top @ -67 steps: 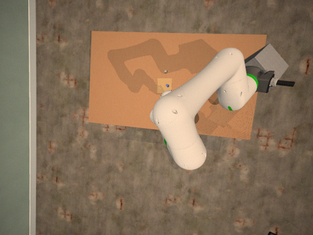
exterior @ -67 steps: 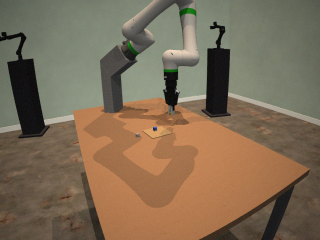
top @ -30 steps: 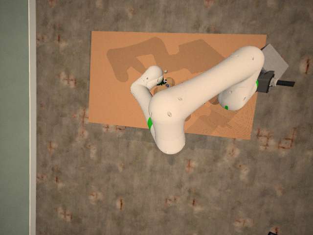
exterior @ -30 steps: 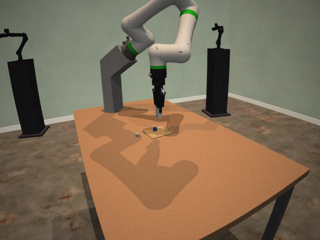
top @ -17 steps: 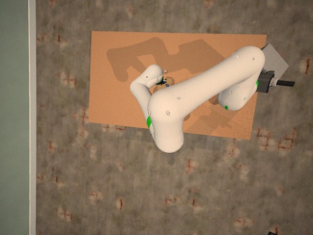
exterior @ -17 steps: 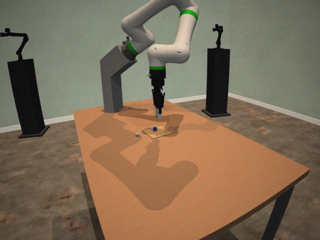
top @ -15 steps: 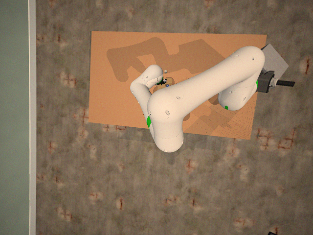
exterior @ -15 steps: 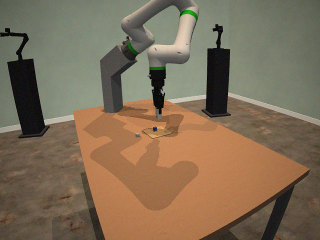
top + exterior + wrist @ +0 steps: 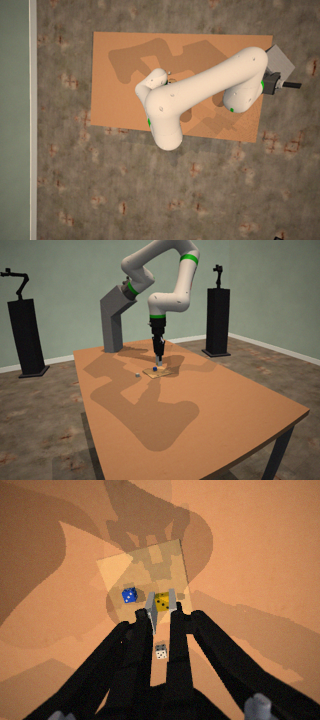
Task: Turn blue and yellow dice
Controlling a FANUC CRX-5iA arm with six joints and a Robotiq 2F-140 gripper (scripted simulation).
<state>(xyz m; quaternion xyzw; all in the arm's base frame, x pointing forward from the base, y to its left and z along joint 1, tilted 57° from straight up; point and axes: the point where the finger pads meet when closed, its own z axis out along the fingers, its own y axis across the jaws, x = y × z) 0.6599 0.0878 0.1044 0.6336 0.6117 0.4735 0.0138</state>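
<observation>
My gripper [image 9: 163, 599] [image 9: 159, 363] is shut on the yellow die [image 9: 161, 601] and holds it a little above the far part of the tan mat [image 9: 160, 560] [image 9: 161, 373]. The blue die [image 9: 130, 595] [image 9: 154, 368] lies flat on the mat, close beside the fingers; in the wrist view it shows a face with three pips. The white die [image 9: 160, 651] [image 9: 137, 374] [image 9: 169, 73] lies on the table, off the mat. In the overhead view the arm hides the gripper, the blue die and most of the mat [image 9: 172, 80].
The orange table [image 9: 206, 407] [image 9: 116, 103] carries the arm's grey pedestal [image 9: 112, 317] at its far end. Two black camera pillars [image 9: 24, 335] [image 9: 217, 320] stand on the floor beyond the table.
</observation>
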